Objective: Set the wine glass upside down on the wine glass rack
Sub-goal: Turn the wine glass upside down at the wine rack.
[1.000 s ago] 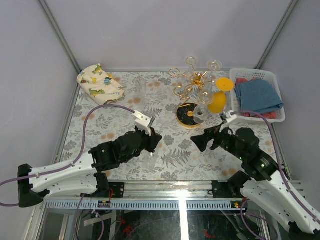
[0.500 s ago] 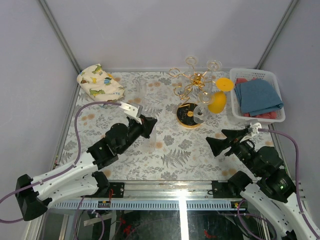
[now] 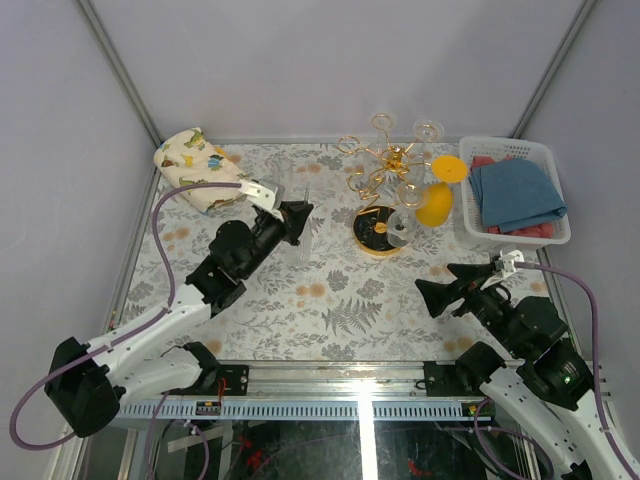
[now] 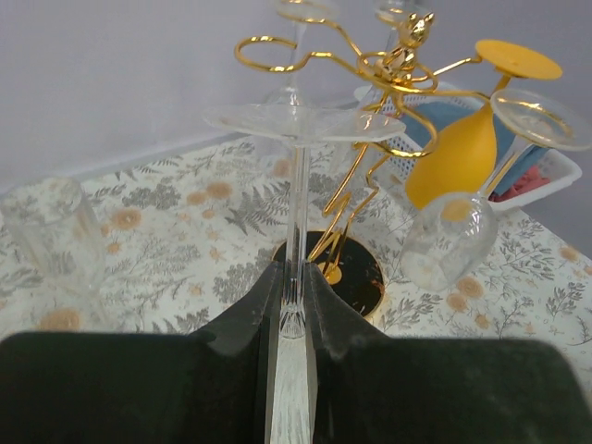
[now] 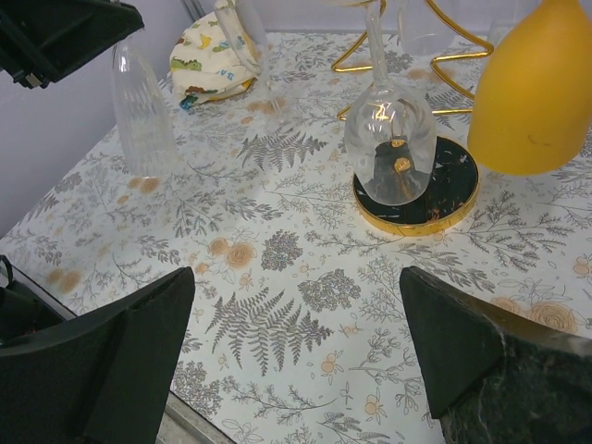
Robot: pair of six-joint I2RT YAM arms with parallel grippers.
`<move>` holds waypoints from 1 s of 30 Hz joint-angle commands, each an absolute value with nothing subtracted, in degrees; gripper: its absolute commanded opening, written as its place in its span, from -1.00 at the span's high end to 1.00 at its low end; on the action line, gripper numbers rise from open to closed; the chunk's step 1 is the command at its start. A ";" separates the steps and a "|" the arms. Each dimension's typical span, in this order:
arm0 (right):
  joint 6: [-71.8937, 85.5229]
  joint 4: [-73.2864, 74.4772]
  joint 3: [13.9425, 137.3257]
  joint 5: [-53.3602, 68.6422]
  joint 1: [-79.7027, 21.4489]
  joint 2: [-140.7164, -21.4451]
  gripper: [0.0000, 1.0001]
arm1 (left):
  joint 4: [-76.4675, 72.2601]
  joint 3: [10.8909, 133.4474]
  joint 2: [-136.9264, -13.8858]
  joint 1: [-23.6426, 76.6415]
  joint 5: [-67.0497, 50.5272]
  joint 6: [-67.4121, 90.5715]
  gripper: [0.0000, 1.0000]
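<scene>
Presently, the left gripper [image 4: 294,273] is clenched on the slim stem of the clear, ribbed-bowl wine glass [image 4: 297,208]. Its two black fingers pinch the stem close to the bowl, so that the flat round foot points up near the gold wire wine glass rack [image 3: 396,156] with its round black, gold-rimmed base. The glass sits left of the rack and apart from it, over the middle part of the floral-patterned tabletop [image 3: 340,300]. The right gripper [image 3: 453,284] is released, its jaws spread wide and holding nothing, near and to the right of the rack. Two glasses hang foot-up on the rack's right side: an orange wine glass [image 3: 436,205] and a small clear stemmed glass [image 3: 402,226] just beside it, over the base. Handling, as judged: the wine glass is probably light, rigid and brittle, with a smooth surface that could slip or pivot in so narrow a pinch. The stem is the thinnest part and likely the first to snap under a sideways load. The present hold seems apt, since it leaves the stretch of stem next to the foot bare to slide into a ring-ended arm while the wide foot catches above the loop. A looped arm on the rack's left side appears free.
</scene>
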State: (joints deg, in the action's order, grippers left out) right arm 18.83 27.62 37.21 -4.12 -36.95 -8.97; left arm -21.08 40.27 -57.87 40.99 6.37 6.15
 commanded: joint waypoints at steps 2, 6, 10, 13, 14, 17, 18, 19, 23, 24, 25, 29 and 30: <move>16.94 26.54 38.50 -5.23 -36.65 -9.65 -0.99 | -34.55 42.29 -61.25 38.17 -0.21 2.60 1.00; 16.88 26.37 38.37 -3.55 -36.65 -10.96 -0.98 | -39.14 43.45 -65.76 37.15 -7.13 1.07 1.00; 16.85 26.24 38.20 -2.61 -36.65 -11.66 -0.98 | -39.68 45.98 -69.29 36.28 -10.72 0.37 1.00; 17.05 25.98 37.98 -2.22 -36.65 -11.63 -0.99 | -40.04 47.49 -71.64 35.63 -12.42 -0.21 1.00; 17.08 25.89 37.85 -2.12 -36.65 -11.61 -0.99 | -39.93 48.14 -72.54 35.40 -13.42 -0.56 1.00; 17.06 25.75 37.72 -1.82 -36.65 -11.73 -0.99 | -39.06 50.22 -74.83 34.67 -16.03 -1.47 1.00; 17.05 25.68 37.71 -1.65 -36.69 -11.82 -0.98 | -38.83 50.79 -75.41 34.51 -16.39 -1.68 1.00; 17.05 25.67 37.64 -1.43 -36.66 -11.86 -0.99 | -38.83 51.22 -76.10 34.37 -16.77 -1.75 1.00; 17.05 25.45 37.37 -0.01 -36.65 -12.44 -0.98 | -38.85 53.21 -78.74 33.71 -19.46 -1.66 1.00; 17.03 25.36 37.36 0.22 -36.65 -12.59 -0.98 | -38.85 53.64 -79.52 33.67 -20.38 -1.65 1.00; 17.00 25.32 37.35 0.42 -36.65 -12.77 -0.98 | -38.91 54.14 -80.47 33.62 -21.04 -1.63 1.00; 16.74 25.31 37.40 1.36 -36.65 -13.30 -0.98 | -38.56 56.09 -83.20 33.42 -23.04 -1.21 1.00; 16.59 25.39 37.48 1.77 -36.65 -13.47 -0.99 | -38.38 56.49 -83.79 33.36 -23.74 -1.16 1.00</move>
